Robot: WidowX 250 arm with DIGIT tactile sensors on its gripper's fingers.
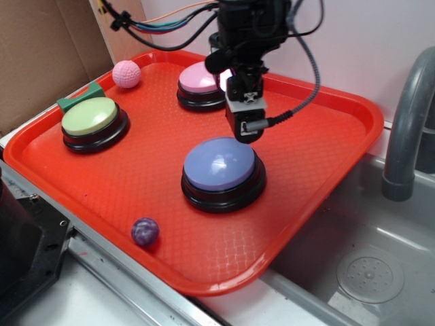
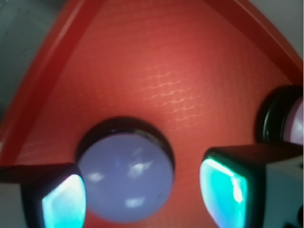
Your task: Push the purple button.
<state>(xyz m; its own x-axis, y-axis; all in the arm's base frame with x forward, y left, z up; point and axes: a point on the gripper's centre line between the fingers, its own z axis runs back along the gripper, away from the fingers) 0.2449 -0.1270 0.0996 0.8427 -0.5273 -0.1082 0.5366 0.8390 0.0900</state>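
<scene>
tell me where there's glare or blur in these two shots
Exterior view: sharp, with white glare patches on the purple button dome. Wrist view: soft overall, the pincer fingertips blurred and glowing cyan, faint wavy highlights on the red tray.

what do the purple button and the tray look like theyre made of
Purple button: likely smooth glossy plastic, since its periwinkle dome shows bright glints; the base looks like shiny black plastic. Red tray: probably moulded plastic, with a fine textured grid and a smooth raised rim.

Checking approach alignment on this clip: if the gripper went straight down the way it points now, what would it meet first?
Most likely the purple button: the wrist view shows its dome between the open gripper fingers. Height above it is unclear.
</scene>
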